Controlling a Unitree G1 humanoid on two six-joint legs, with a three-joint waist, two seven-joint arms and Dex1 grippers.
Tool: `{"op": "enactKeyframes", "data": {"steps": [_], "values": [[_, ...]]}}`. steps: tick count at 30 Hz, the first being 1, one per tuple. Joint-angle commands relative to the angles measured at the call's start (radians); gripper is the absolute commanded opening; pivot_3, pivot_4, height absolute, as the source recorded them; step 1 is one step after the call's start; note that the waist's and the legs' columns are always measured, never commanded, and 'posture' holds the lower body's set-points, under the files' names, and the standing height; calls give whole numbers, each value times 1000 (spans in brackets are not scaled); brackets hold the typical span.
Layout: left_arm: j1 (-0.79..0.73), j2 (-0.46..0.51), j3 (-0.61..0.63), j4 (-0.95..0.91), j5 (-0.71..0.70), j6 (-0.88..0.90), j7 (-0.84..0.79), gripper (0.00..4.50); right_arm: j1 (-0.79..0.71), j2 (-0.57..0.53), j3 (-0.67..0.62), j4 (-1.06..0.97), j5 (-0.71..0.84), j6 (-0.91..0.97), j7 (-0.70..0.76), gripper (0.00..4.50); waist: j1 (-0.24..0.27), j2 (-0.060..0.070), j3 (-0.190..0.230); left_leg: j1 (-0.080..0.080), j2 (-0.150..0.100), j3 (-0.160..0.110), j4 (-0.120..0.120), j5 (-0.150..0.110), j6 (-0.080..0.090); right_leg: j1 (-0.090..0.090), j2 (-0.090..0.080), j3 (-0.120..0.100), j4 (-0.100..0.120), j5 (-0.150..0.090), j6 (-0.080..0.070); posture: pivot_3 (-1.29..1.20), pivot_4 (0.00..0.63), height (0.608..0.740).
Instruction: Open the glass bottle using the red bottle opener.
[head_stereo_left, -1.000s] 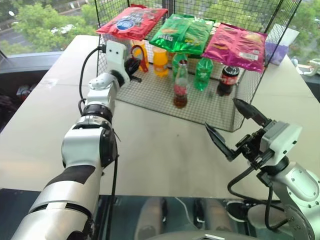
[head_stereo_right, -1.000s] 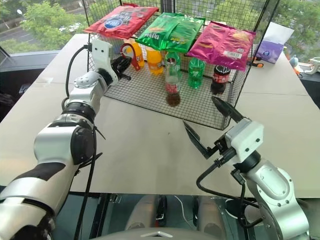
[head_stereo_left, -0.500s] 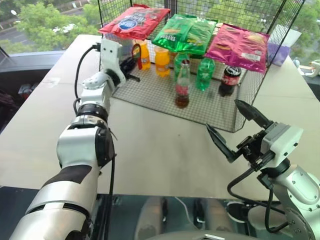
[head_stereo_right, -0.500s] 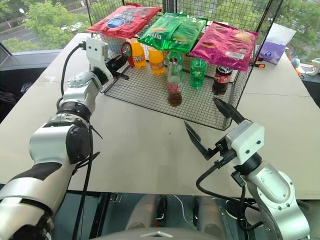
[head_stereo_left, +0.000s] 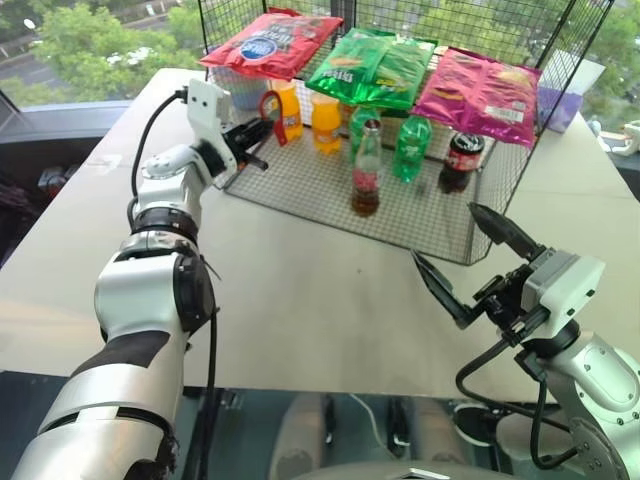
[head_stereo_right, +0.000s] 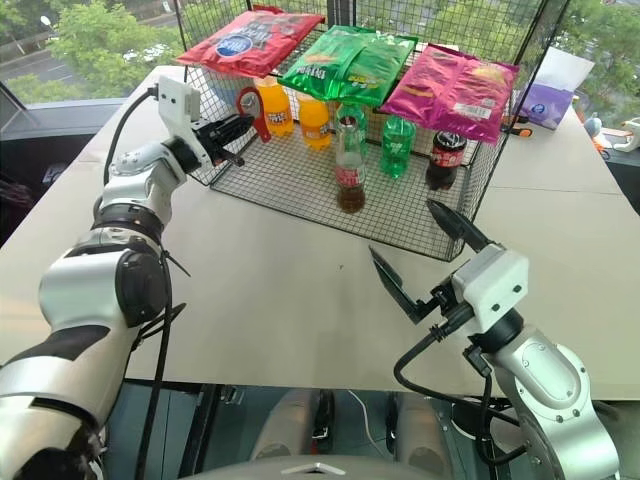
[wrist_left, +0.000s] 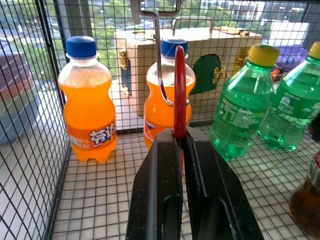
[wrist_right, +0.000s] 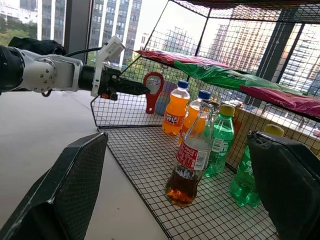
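Observation:
The glass bottle (head_stereo_left: 366, 170) stands upright near the front of the wire rack (head_stereo_left: 330, 205), red label at mid-body and dark cola at the bottom. At the rack's left end my left gripper (head_stereo_left: 262, 126) is shut on the red bottle opener (head_stereo_left: 270, 108). The opener hangs ring-up beside a thin metal hook (wrist_left: 159, 60), and whether it rests on the hook I cannot tell. It shows edge-on (wrist_left: 179, 90) between the fingers in the left wrist view. Nearer me over the table, right of the bottle, my right gripper (head_stereo_left: 443, 232) is open with nothing in it.
Two orange drink bottles (head_stereo_left: 322, 123), two green bottles (head_stereo_left: 408, 150) and a squat dark cola bottle (head_stereo_left: 460, 160) stand in the rack behind the glass bottle. Several crisp bags (head_stereo_left: 372, 65) lie on its middle shelf. A wooden box (wrist_left: 200, 55) sits behind the rack.
My left wrist has swung so its gripper points more to the right, now shut on the opener. The right arm has stayed where it was.

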Motion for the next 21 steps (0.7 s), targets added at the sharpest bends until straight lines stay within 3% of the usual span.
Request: {"op": "enactKeyframes", "data": {"steps": [1, 21], "values": [[-13, 9, 7, -23, -16, 11, -53, 19, 0, 1, 1, -28, -4, -19, -1, 4500, 0, 0, 0, 0, 0, 0, 0, 0, 0, 0, 0, 0, 0, 0, 0, 0, 150, 740], [-32, 61, 70, -19, -87, 160, -178, 19, 4, 5, 8, -22, -10, -23, -2, 4500, -4, 0, 0, 0, 0, 0, 0, 0, 0, 0, 0, 0, 0, 0, -1, 0, 150, 740]]}}
